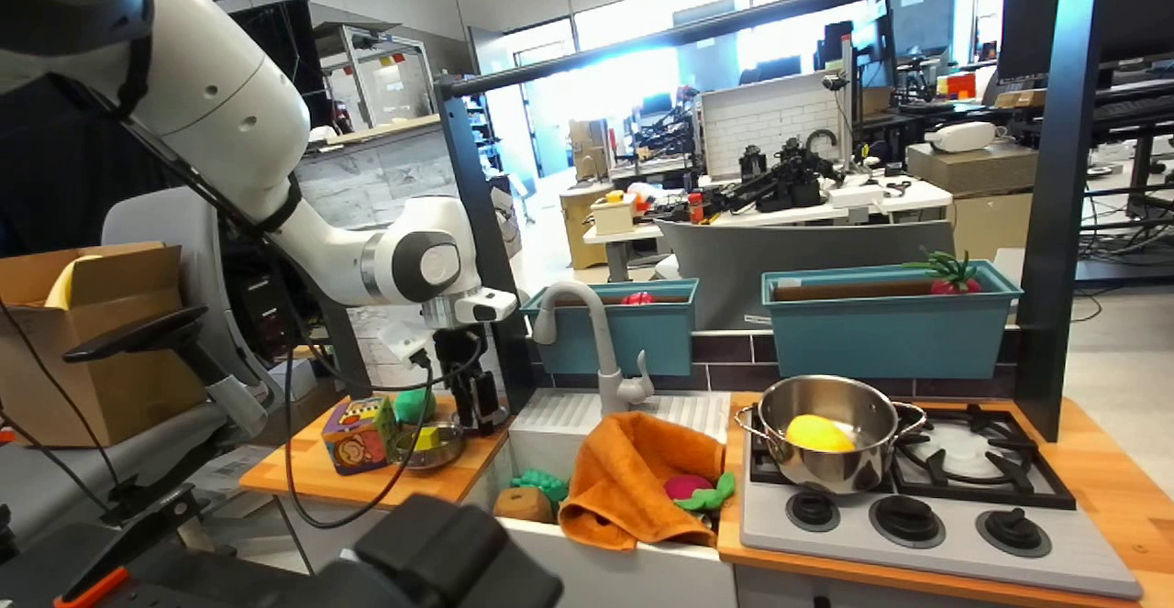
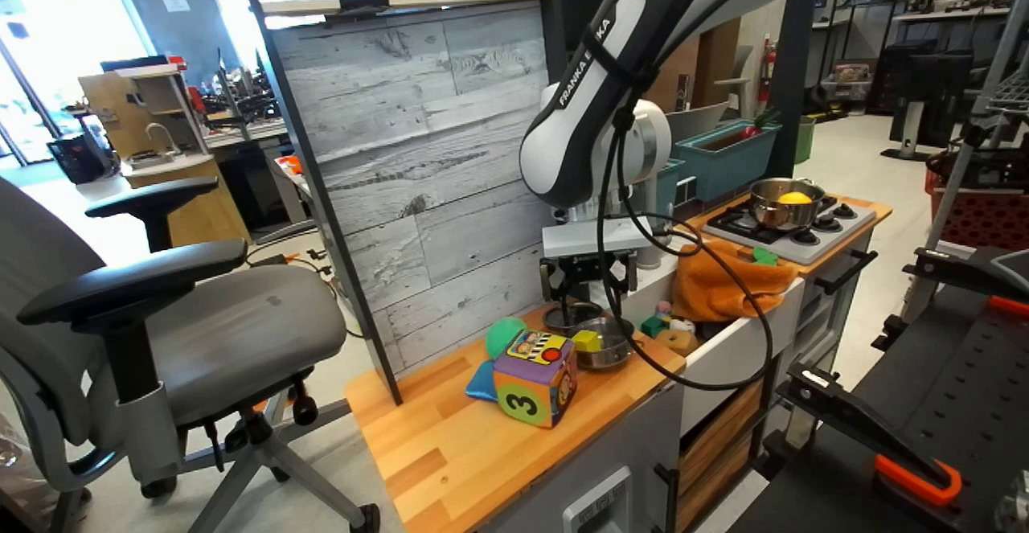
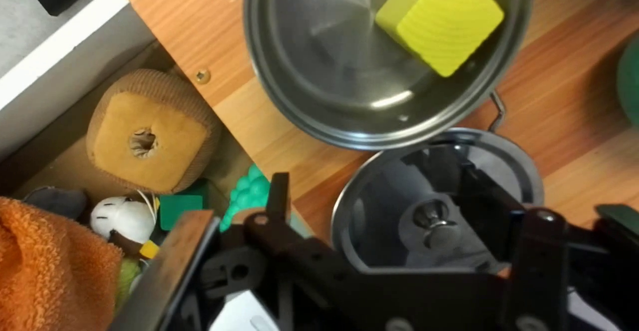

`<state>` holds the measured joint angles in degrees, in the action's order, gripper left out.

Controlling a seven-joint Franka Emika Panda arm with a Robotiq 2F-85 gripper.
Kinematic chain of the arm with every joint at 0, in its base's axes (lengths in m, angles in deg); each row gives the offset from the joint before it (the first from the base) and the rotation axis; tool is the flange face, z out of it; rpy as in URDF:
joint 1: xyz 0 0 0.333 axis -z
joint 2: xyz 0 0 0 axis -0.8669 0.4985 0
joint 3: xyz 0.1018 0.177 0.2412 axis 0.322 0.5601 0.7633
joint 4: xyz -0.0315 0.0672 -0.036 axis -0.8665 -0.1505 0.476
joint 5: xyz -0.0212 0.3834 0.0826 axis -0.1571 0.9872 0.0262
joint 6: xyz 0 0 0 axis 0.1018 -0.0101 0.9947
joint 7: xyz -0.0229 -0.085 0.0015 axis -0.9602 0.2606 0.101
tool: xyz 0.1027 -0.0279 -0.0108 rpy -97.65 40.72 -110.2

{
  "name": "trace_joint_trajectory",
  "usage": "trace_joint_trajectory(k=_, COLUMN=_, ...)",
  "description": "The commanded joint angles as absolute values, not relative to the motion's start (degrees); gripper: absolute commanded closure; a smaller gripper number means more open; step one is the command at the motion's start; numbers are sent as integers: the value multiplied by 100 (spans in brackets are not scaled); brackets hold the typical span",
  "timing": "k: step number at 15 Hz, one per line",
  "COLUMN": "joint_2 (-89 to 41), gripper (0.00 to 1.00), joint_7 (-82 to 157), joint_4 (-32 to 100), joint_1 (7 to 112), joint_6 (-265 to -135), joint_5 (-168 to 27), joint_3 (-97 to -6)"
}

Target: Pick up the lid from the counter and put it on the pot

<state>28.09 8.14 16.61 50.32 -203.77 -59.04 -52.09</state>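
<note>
Pincer (image 2: 589,285) spread wide over lid (image 3: 430,214) on counter (image 2: 450,444) — arm (image 2: 593,103) lettered "FRANKA" — toy cube (image 2: 537,379) marked "3".

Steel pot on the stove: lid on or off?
Off: in both exterior views the steel pot is uncovered, a rounded yellow object visible inside. The wrist view shows a lid lying on the wooden counter.

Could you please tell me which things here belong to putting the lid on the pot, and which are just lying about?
For the job:
lid
pot
wooden counter
claw

Just lying about:
shallow metal pan
yellow block
orange towel
patterned cube
green ball
</note>
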Motion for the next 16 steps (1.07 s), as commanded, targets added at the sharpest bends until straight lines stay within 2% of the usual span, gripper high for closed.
trace_joint_trajectory(k=1, joint_2=3045, gripper=45, joint_7=596, joint_4=1055, joint_1=4981, joint_6=-20020, joint_5=-5964, joint_3=-5298)
trace_joint_trajectory(k=8, joint_2=3052, gripper=98, joint_7=473, joint_4=1033, joint_1=4951, joint_6=-19931, joint_5=-6047, joint_3=-5311)
trace_joint_trajectory(k=16, joint_2=2832, gripper=100, joint_7=584, joint_4=1343, joint_1=4881, joint_6=-20157, joint_5=-6127, joint_3=-5303)
